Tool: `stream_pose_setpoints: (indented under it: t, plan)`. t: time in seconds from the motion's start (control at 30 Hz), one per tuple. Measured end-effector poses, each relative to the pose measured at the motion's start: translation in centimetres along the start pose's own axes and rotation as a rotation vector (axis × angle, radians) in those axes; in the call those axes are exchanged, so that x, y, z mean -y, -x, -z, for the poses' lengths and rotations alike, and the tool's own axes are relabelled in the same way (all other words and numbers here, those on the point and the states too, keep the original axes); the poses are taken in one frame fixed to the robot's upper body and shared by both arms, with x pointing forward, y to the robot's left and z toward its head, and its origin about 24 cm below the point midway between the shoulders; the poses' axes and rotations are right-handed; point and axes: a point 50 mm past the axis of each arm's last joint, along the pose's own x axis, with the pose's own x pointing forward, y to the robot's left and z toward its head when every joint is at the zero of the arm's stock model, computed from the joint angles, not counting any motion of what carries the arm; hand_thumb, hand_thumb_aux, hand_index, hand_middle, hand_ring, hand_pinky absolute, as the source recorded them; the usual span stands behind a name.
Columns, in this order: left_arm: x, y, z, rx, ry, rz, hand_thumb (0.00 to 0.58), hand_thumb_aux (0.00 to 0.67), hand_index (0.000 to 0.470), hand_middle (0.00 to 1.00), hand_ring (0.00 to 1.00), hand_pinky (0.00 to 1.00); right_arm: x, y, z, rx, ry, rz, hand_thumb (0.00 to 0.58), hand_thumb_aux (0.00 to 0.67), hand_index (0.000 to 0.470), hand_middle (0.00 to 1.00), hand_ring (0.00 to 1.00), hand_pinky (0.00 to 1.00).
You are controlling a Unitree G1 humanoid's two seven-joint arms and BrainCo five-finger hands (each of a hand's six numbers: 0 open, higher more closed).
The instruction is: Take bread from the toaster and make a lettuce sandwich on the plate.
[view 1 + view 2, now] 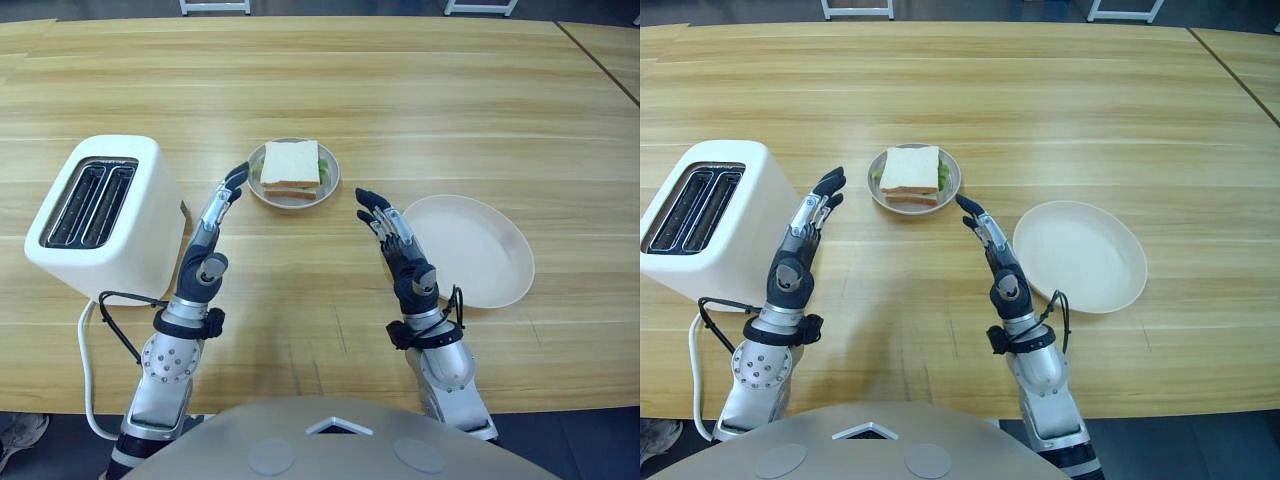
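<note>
A small grey plate in the table's middle carries a sandwich: two white bread slices with green lettuce showing between them. The white toaster stands at the left, both slots dark and without bread. My left hand is open, fingers extended, between the toaster and the plate, its tips just left of the plate's rim. My right hand is open too, below and right of the plate, holding nothing.
A larger cream plate, bare, lies at the right, close beside my right hand. The toaster's white cord trails off the near table edge at the left. Bare wooden tabletop stretches beyond the sandwich.
</note>
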Motion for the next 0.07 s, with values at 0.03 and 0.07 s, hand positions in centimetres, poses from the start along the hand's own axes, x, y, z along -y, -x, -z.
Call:
stream_pose_setpoints:
  t: [0.03, 0.07]
  plan:
    - [0.03, 0.03, -0.01, -0.002, 0.006, -0.007, 0.0, 0.0, 0.0, 0.0, 0.0, 0.0, -0.03, 0.0, -0.03, -0.001, -0.003, -0.001, 0.0, 0.0, 0.0, 0.0, 0.0, 0.0]
    - [0.06, 0.08, -0.04, -0.003, 0.017, -0.012, 0.0, 0.0, 0.0, 0.0, 0.0, 0.0, -0.06, -0.01, -0.11, 0.003, -0.005, 0.0, 0.0, 0.0, 0.0, 0.0, 0.0, 0.0]
